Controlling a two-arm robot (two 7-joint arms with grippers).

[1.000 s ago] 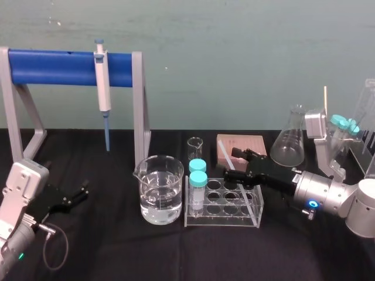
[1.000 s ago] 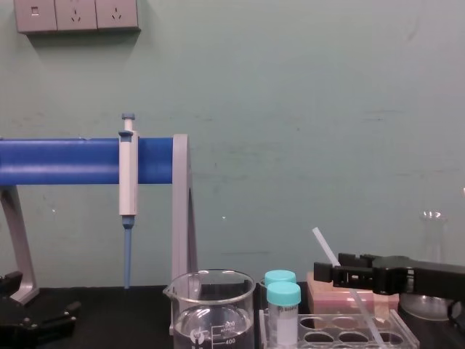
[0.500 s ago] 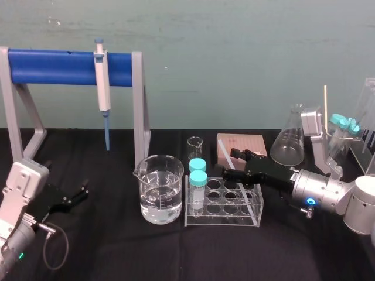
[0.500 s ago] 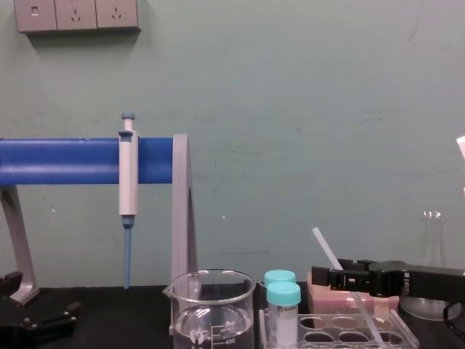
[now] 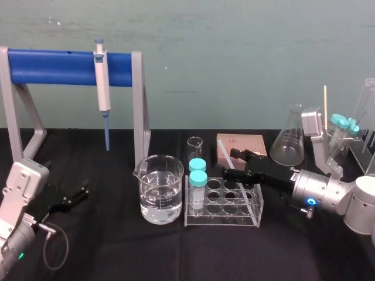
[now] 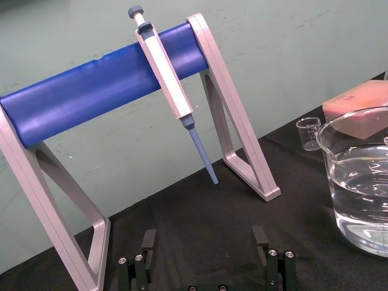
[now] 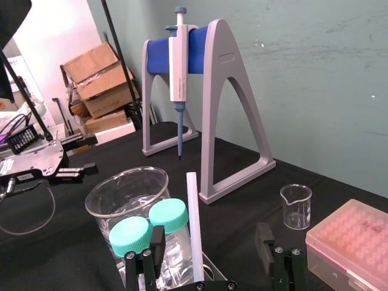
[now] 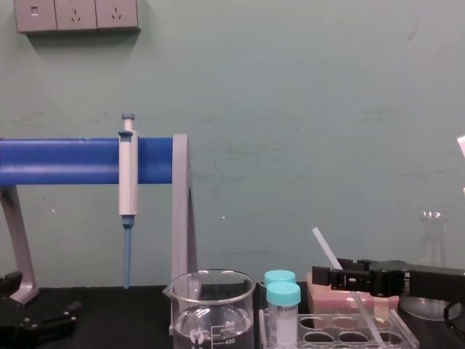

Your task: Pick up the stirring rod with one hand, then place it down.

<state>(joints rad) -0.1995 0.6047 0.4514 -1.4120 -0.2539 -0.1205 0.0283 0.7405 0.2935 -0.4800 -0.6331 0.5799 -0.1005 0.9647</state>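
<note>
Evidently little had shifted in the last half second. In the head view the right tool (image 5: 232, 163) sat slightly lower and nearer 9 o'clock than 1 second earlier, then held, its 2 jaws apart above the test-tube rack (image 5: 222, 219). The stirring rod (image 5: 224, 152) leaned out of the rack toward 11 o'clock, exactly as before. The left tool (image 5: 79, 193) lay parked at 8 o'clock on the tabletop (image 5: 117, 252).

In the left wrist view the left tool (image 6: 203, 239) was spread wide and gripped nothing.

In the right wrist view the stirring rod (image 7: 193, 224) stood between the right tool's (image 7: 206, 237) jaws, close by one and well apart from the other, so unclamped.

In the chest view the right tool (image 8: 327, 276) crossed the rod (image 8: 323, 245) at mid-length; the rod's top was unmoved. The small descent likely bracketed the rod, so the pick-up had not begun and closing seemed next.
</note>
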